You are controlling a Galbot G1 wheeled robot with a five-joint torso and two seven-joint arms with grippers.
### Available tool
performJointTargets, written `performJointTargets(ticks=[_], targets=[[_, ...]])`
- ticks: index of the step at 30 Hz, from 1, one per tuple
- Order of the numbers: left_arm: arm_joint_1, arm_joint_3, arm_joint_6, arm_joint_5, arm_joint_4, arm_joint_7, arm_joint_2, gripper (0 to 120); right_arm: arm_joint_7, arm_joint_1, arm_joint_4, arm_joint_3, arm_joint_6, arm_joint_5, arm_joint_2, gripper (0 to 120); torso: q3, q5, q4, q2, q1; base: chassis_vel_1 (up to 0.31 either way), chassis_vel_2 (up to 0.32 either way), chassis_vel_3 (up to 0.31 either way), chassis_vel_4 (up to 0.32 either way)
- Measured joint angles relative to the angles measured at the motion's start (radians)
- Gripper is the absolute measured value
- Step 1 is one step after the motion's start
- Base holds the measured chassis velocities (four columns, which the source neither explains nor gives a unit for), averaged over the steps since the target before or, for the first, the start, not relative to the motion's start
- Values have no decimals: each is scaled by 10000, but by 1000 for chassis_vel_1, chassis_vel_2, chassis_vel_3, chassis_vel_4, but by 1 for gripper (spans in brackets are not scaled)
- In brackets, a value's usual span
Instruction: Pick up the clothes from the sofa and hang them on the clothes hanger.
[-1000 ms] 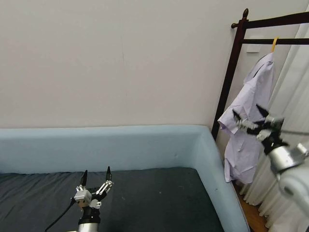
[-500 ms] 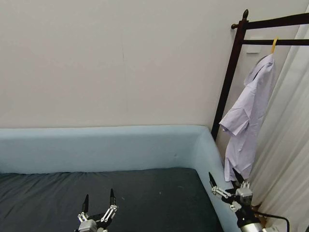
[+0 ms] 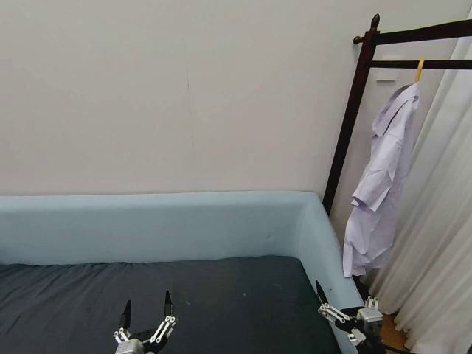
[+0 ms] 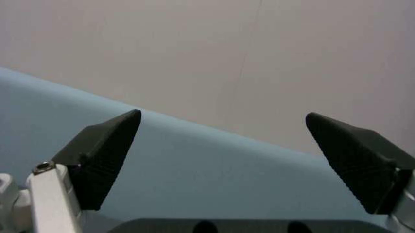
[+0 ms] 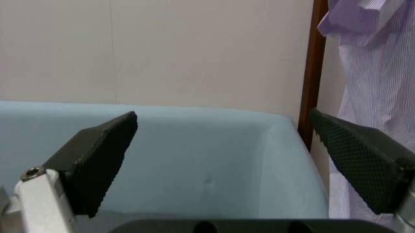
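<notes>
A pale lilac shirt [image 3: 383, 199] hangs on a yellow hanger [image 3: 420, 67] from the dark wooden clothes rack [image 3: 346, 122] at the right; its striped cloth [image 5: 372, 97] also appears in the right wrist view beside the rack post [image 5: 314, 73]. The light-blue sofa [image 3: 147, 225] has a dark seat cushion [image 3: 206, 302]. My left gripper [image 3: 146, 318] stands open low over the cushion, fingers [image 4: 104, 155] wide apart. My right gripper [image 3: 346, 310] is open low by the sofa's right arm, with nothing between its fingers [image 5: 97, 155].
A plain wall [image 3: 184, 96] rises behind the sofa. White curtains [image 3: 442, 243] hang at the far right behind the rack, with a strip of wooden floor [image 3: 391, 335] below. The sofa's right arm [image 3: 324, 251] stands between the seat and the rack.
My right gripper has come down from the hanging shirt to beside the sofa arm, empty. The shirt has swung and settled straighter. My left gripper sank lower.
</notes>
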Motion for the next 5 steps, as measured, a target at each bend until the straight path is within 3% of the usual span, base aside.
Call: performJointTargets(ticks=[5], targets=[[-16,6,5,-14,0,12,11,100,20,42,0,-10,-28,33,-30,100,0,1,0,-1,0,0,0,0,0]])
